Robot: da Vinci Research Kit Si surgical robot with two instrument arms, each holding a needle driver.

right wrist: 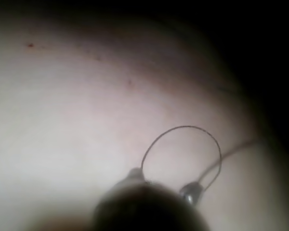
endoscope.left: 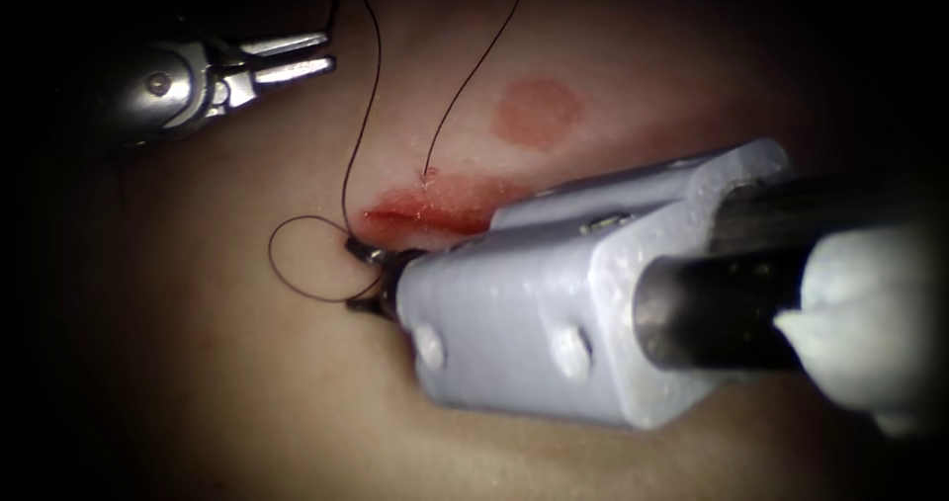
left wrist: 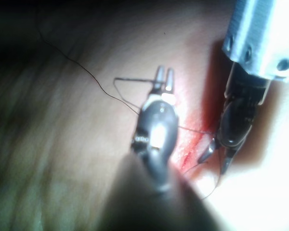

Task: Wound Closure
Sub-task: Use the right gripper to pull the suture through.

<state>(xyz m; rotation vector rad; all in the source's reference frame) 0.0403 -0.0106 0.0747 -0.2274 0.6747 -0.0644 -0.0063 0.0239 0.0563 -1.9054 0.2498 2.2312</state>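
The left hand (endoscope.left: 297,56) hovers slightly parted, holding the needle, while the right hand (endoscope.left: 368,282) — spread at the cut's (endoscope.left: 425,212) left end — straddles limp, fine thread (endoscope.left: 297,259) best pinched gently.

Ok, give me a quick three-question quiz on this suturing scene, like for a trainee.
1. True or false: the right pincer sits at the right end of the cut.
2. What forms a loop beside that pincer? A needle, B thread, C gauze.
3. Fill in: in the endoscope view, the round pink mark lies ___ the cut.
Key: 1 false, it is at the left end; 2 B; 3 above.
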